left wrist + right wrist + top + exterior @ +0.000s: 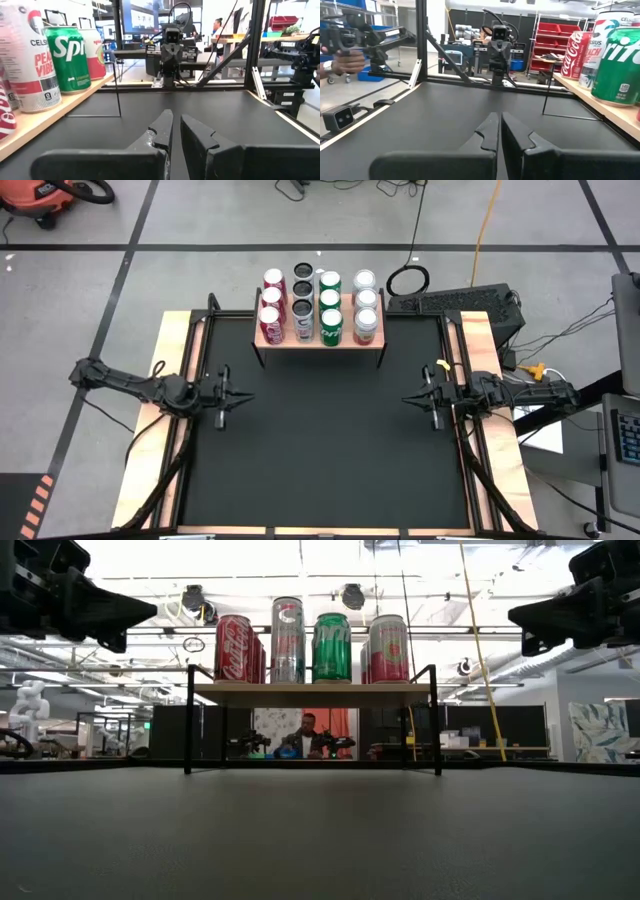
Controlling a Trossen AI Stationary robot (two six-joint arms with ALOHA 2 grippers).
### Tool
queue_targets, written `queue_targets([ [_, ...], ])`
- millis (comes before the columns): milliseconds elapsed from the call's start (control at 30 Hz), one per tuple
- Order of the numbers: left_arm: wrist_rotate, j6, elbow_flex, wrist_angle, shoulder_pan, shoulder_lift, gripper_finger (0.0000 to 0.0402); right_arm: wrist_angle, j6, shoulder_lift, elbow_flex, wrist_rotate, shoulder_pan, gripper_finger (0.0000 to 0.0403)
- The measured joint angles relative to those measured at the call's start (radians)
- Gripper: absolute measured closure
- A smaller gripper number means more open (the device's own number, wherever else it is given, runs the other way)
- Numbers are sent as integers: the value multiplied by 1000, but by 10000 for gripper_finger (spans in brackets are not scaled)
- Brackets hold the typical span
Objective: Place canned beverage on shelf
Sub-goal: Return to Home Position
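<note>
- Your shelf [287, 340] stands at the far middle of the black mat [330, 450]. It looks full, with four columns of cans running front to back, three deep in the high view.
- Left to right in that view, you have red Coca-Cola cans [272, 305], dark-topped Celsius cans [303, 305], green Sprite cans [330, 305] and pink cans [365, 305]. All stand upright and close-packed on the board.
- No can lies on the mat and neither claw carries one, so you can judge the placing done. Only parking the arms looks left.
- Your left gripper [240, 394] hangs above the mat near its left edge, well apart from the shelf. Its fingers are together with a bare sliver between them, and they grip nothing.
- Your right gripper [412, 399] mirrors it near the right edge, fingers together and empty.
- Both arms are folded back and point at each other across the mat. That reads as at or close to the rest pose, so you should have little more to do than settle there.
</note>
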Motion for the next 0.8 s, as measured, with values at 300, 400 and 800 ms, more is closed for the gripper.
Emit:
queue_targets([
  [300,1,-24,-1,-185,64,-169,362,0,4,0,0,3,0,403],
  [400,26,-25,-1,-229,85,-217,362,-4,4,0,0,27,0,403],
  [800,126,-26,0,-250,188,-235,362,-20,-3,0,0,47,-1,403],
])
